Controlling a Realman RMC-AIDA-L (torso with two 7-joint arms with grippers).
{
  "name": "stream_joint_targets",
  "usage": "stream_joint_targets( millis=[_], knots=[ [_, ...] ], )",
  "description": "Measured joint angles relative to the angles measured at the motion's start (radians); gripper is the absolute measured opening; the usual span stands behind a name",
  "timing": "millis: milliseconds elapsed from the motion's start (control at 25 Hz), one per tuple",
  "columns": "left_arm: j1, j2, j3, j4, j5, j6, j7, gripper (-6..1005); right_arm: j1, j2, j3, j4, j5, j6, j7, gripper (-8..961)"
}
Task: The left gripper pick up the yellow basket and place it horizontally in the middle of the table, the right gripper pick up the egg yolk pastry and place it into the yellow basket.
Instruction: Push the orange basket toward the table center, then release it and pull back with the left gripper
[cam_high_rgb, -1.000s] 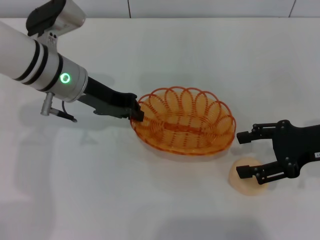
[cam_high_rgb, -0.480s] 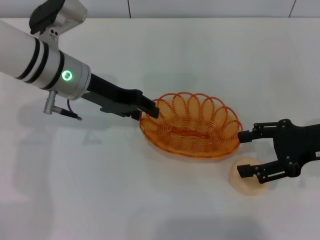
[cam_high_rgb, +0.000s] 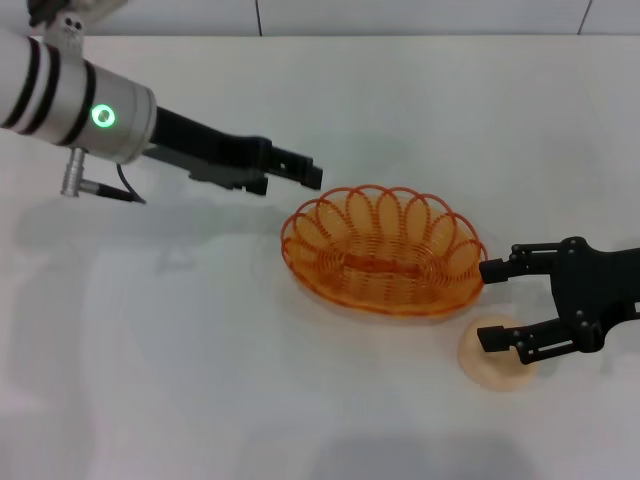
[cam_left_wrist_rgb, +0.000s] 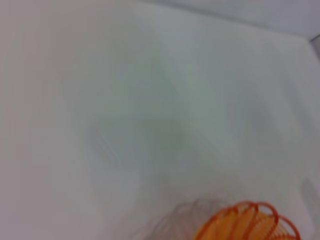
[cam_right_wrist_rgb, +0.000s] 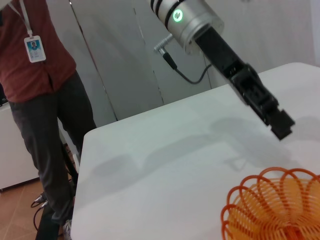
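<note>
White table (cam_high_rgb: 200, 380) now carries the basket (cam_high_rgb: 383, 262) mid-surface — left gripper (cam_high_rgb: 300, 176) has let go and lifted clear, jaws open. Right gripper (cam_high_rgb: 490, 305) straddles the pastry (cam_high_rgb: 497, 363), jaws spread — pickup comes next.

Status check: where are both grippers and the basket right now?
Left gripper clear of the yellow basket, up and behind it. Basket sits mid-table, empty. Right gripper open over the egg yolk pastry, not gripping. Nothing in the way.
</note>
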Motion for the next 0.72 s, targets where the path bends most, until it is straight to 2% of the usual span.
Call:
stream_joint_targets(
  millis=[80, 320, 520, 720],
  knots=[
    [0.018, 0.003, 0.0, 0.031, -0.023, 0.001, 0.028, 890, -0.002, 0.0, 0.001, 0.0, 0.0, 0.002, 0.002, 840],
    [0.041, 0.016, -0.016, 0.044, -0.064, -0.001, 0.18, 893, -0.01, 0.002, 0.021, 0.0, -0.009, 0.007, 0.008, 840],
    [0.06, 0.016, -0.045, 0.049, -0.079, 0.003, 0.377, 893, -0.019, 0.001, 0.025, -0.002, -0.018, 0.015, 0.04, 839],
    [0.083, 0.015, -0.065, 0.065, -0.099, 0.009, 0.555, 892, -0.024, 0.006, 0.024, -0.039, -0.098, 0.052, 0.112, 839]
  ],
)
